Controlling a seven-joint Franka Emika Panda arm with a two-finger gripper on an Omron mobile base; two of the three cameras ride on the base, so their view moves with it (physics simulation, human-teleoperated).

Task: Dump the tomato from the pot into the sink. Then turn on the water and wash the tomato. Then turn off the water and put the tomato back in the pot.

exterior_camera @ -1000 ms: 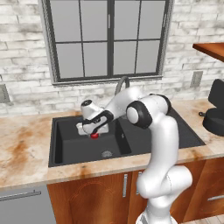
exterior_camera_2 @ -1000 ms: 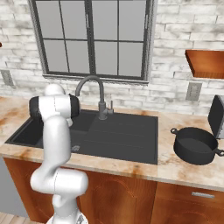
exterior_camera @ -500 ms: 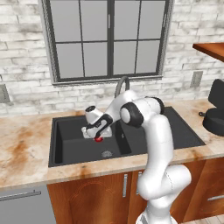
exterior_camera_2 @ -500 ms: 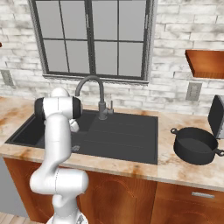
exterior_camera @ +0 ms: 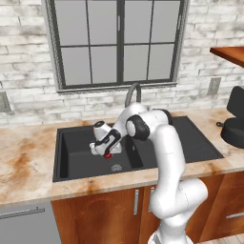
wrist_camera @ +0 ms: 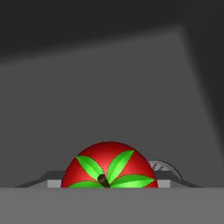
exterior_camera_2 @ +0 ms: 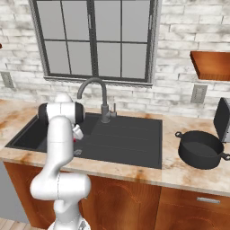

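Note:
My gripper [exterior_camera: 106,151] hangs low inside the sink [exterior_camera: 76,157] basin, shut on the small red tomato [exterior_camera: 108,155]. In the hand view the tomato [wrist_camera: 109,168] with its green stem top sits at the bottom centre, just above the basin floor, and the round metal drain [wrist_camera: 165,167] peeks out behind it on the right. From the right base view the arm hides most of the gripper [exterior_camera_2: 77,134]. The black pot [exterior_camera_2: 200,149] stands on the counter right of the sink [exterior_camera_2: 130,141]. No water runs from the gooseneck faucet [exterior_camera_2: 93,87].
The faucet's small lever [exterior_camera_2: 113,108] sits at its base behind the basin. A dark appliance [exterior_camera_2: 223,119] stands at the far right beside the pot. A flat drainboard [exterior_camera: 190,143] lies right of the basin. Marble counter [exterior_camera: 24,167] stretches to the left.
The arm's elbow has swung a little left and the gripper, still holding the tomato, has sunk lower into the basin toward the drain.

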